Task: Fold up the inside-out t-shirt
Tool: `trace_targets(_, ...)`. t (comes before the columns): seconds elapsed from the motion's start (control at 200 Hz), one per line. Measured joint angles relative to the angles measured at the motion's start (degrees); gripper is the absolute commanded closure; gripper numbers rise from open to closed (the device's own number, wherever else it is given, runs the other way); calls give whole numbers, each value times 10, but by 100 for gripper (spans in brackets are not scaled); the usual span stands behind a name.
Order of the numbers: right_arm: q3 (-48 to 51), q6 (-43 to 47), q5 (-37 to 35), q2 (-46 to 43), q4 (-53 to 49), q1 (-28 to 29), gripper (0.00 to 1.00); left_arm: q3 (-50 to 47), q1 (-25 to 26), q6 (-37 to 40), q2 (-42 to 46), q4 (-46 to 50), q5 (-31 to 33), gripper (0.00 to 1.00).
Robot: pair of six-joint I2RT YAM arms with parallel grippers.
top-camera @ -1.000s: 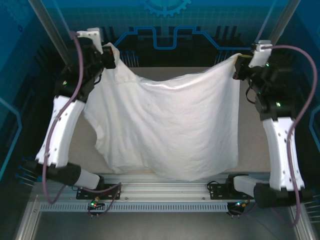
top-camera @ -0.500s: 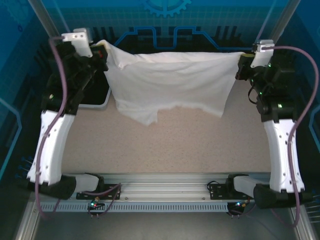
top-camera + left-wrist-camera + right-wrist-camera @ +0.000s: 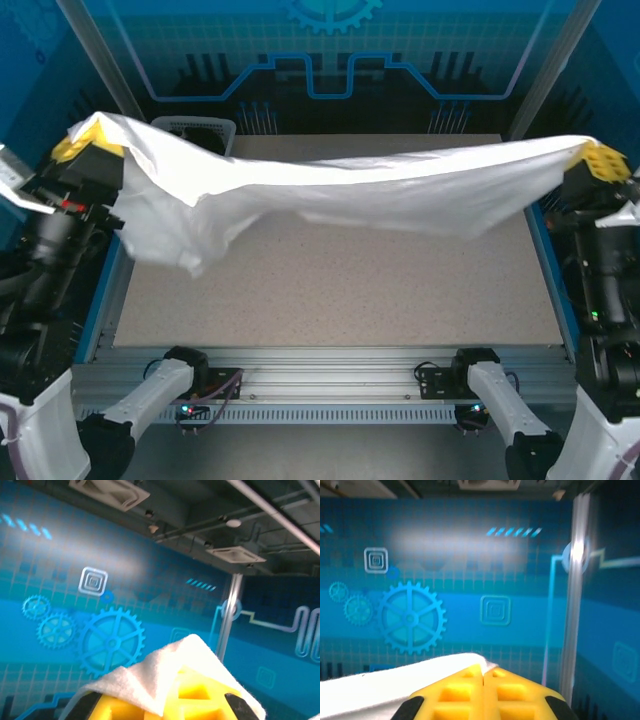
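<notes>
**Top external view.** The inside-out t-shirt [image 3: 380, 190] hangs in the air above the table [image 3: 330, 290], stretched into a long white band from the left edge to the right. The left gripper [image 3: 85, 148] sits at the far left. Its yellow fingers are closed on one end of the cloth, which bunches over them. The left arm rises steeply from its base at the near left corner, and its dark wrist is close under the camera. Below this grip a loose flap of the shirt droops toward the table's left side.

The right gripper [image 3: 600, 160] is at the far right at about the same height, with its yellow fingers pinched on the other end of the shirt. The right arm stands just as upright along the right edge. Between the two grips the cloth sags slightly in the middle and is clear of the tabletop. A grey basket [image 3: 195, 128] stands at the table's far left corner, partly behind the cloth.

**Left wrist view.** The camera looks upward at a blue wall with a gear graphic [image 3: 111, 642] and at the ceiling. The left gripper [image 3: 182, 682] is at the bottom of the view. White t-shirt [image 3: 150, 675] fabric lies draped over its yellow fingertips, which are clamped on it.

**Right wrist view.** This camera also tilts up at the blue wall. The right gripper [image 3: 484, 677] has its two yellow fingers pressed together. The t-shirt [image 3: 395, 687] comes out from between them and runs off to the left. A metal post [image 3: 577, 580] stands to the right.
</notes>
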State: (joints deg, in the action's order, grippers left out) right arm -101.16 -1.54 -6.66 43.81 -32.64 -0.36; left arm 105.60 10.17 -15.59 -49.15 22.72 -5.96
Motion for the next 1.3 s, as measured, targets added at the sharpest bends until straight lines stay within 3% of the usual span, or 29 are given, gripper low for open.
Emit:
trace_targets(0.235, -31, 37, -35, 21, -4, 0, 100, 45, 0, 16, -52, -7, 17, 100)
trace_targets(0.435, 41, 75, -62, 93, 54, -1, 100, 0, 0, 31, -188, -55, 47, 100)
trace_targets(0.66, 136, 96, -78, 295, 176, -1, 100, -72, -1, 42, -419, -125, 60, 100)
trace_targets(0.725, 138, 95, -80, 380, 209, -2, 100, -62, -2, 44, -502, -143, 60, 93)
trace_targets(0.765, 127, 93, -81, 441, 224, -3, 97, -34, -3, 45, -562, -144, 59, 87)
trace_targets(0.81, 99, 89, -83, 518, 235, -4, 87, 14, -3, 47, -640, -149, 59, 75)
trace_targets(0.915, -43, 68, -95, 723, 225, -5, 66, 215, -5, 40, -855, -127, 50, 55)
trace_targets(0.99, -186, 58, -99, 867, 178, -5, 61, 399, -7, 23, -1003, -88, 42, 46)
trace_targets(1.07, -299, 48, -104, 965, 116, -5, 59, 504, -9, 7, -1092, -43, 31, 40)
trace_targets(1.181, -324, 34, -104, 991, 29, -3, 56, 459, -12, -22, -1080, -4, 10, 37)
trace_targets(1.241, -271, 24, -93, 953, 14, 0, 55, 328, -13, -44, -1002, -16, -1, 36)
trace_targets(1.301, -170, 6, -72, 878, 1, 3, 54, 132, -12, -75, -884, -61, -12, 36)
